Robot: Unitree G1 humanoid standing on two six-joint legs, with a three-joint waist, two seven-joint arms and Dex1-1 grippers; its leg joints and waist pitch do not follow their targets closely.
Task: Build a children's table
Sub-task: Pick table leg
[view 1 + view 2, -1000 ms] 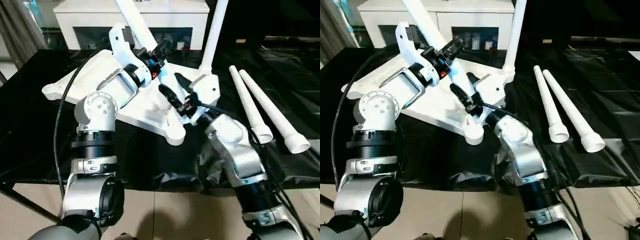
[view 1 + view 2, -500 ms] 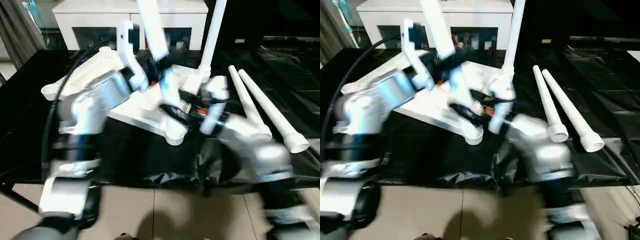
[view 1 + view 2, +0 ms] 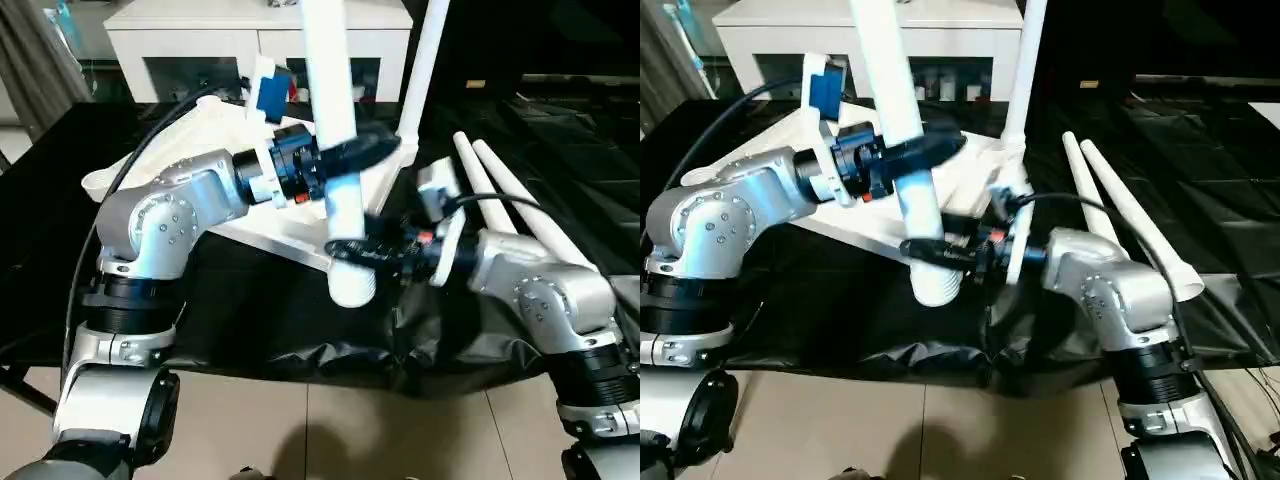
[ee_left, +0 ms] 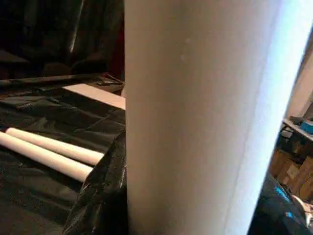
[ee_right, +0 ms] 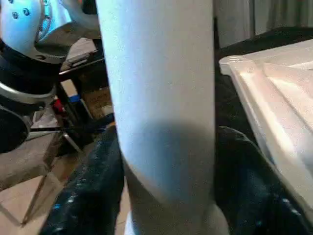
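Observation:
The children's table top (image 3: 215, 120) lies underside up on the black cloth. One leg (image 3: 425, 60) stands upright in a far corner socket. Two loose legs (image 3: 1135, 215) lie side by side on the right, and show again as the loose legs (image 4: 49, 152) in the left wrist view. My left gripper (image 3: 350, 155) is shut around the middle of another leg (image 3: 330, 90). That leg hangs nearly upright, its flared end (image 3: 350, 285) low over the top's near corner. My right gripper (image 3: 358, 250) clasps this leg (image 5: 156, 98) just above the flare.
A white cabinet with glass doors (image 3: 200, 30) stands behind the work table. Black cloth (image 3: 60, 200) covers the table and hangs over its front edge. Tiled floor (image 3: 300, 430) lies below. A black cable (image 3: 110, 200) loops over my left arm.
My left arm has swung the held leg from a backward lean to nearly upright and brought it forward. My right gripper left the table top's corner and turned left onto the leg's lower end.

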